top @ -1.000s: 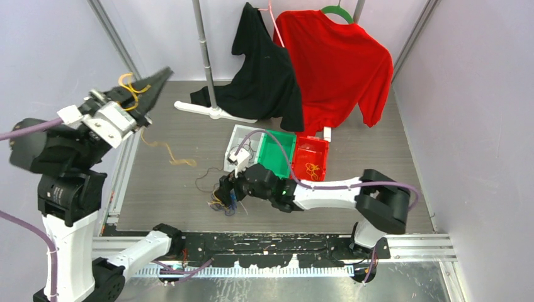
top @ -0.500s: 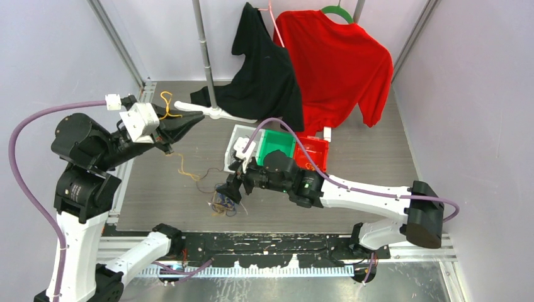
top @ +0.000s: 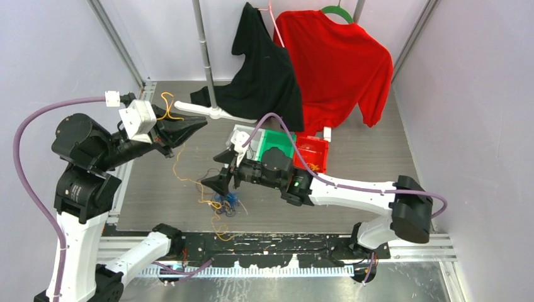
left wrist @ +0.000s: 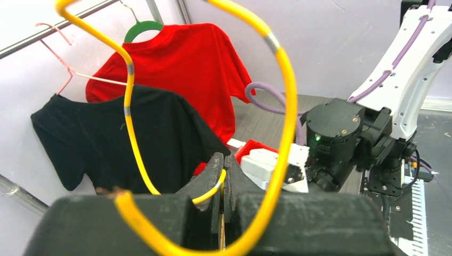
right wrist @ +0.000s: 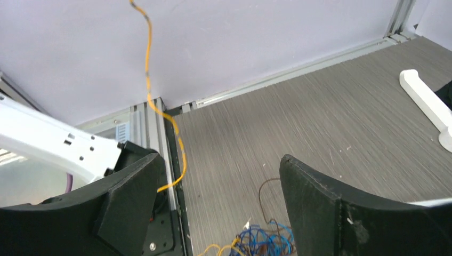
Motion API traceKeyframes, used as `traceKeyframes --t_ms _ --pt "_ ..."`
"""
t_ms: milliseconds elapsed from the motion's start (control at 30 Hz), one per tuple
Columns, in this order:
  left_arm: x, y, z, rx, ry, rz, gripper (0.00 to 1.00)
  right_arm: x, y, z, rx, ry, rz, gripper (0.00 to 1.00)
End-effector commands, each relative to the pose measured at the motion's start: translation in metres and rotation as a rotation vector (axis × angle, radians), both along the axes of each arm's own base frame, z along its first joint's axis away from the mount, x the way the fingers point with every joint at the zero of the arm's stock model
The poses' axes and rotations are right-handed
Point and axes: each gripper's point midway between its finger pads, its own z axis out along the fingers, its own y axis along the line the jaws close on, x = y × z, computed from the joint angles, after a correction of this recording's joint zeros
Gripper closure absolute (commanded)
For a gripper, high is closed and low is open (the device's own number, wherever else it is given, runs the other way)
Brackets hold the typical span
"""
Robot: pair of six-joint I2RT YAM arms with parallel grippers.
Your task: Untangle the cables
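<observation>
My left gripper (top: 194,126) is shut on a yellow-orange cable (top: 176,160). One end loops up behind the jaws (top: 165,104); the rest hangs down to a small tangle of blue, yellow and dark brown cables (top: 225,202) on the table. In the left wrist view the yellow cable (left wrist: 288,101) arcs over the closed fingers (left wrist: 213,173). My right gripper (top: 212,182) is open and empty, just above and left of the tangle. In the right wrist view the tangle (right wrist: 264,242) lies between and below the fingers (right wrist: 314,186), with the yellow cable (right wrist: 150,80) running up at the left.
White (top: 238,134), green (top: 279,137) and red (top: 320,153) bins stand behind the right arm. A garment rack's white foot (top: 213,112) and pole stand at the back, with a black shirt (top: 264,75) and a red shirt (top: 334,63) hanging. A metal rail (top: 128,170) edges the table's left.
My left arm swung down and right with the yellow cable, which still runs down to the tangle. My right gripper stayed open, lifted and moved slightly left.
</observation>
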Motion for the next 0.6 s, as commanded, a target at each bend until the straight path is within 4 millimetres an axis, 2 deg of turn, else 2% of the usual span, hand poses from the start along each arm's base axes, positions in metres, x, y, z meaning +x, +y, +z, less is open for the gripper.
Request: traceKeyframes --t_ms 0,200,500,567 --pt "-0.006 -0.003 0.012 -0.038 0.006 -0.034 1.0 0.004 0.017 0.058 0.219 -0.067 0.022 0.13" --pt "-0.008 -0.004 0.017 -0.053 0.014 -0.045 1.0 0.004 0.042 0.066 0.26 -0.067 0.073 0.14" --pt "-0.01 -0.005 0.027 -0.073 0.0 -0.054 1.0 0.021 0.069 0.079 0.32 -0.088 0.049 0.15" --pt "-0.011 -0.005 0.03 -0.078 -0.002 -0.056 1.0 0.027 0.074 0.077 0.314 -0.089 0.029 0.17"
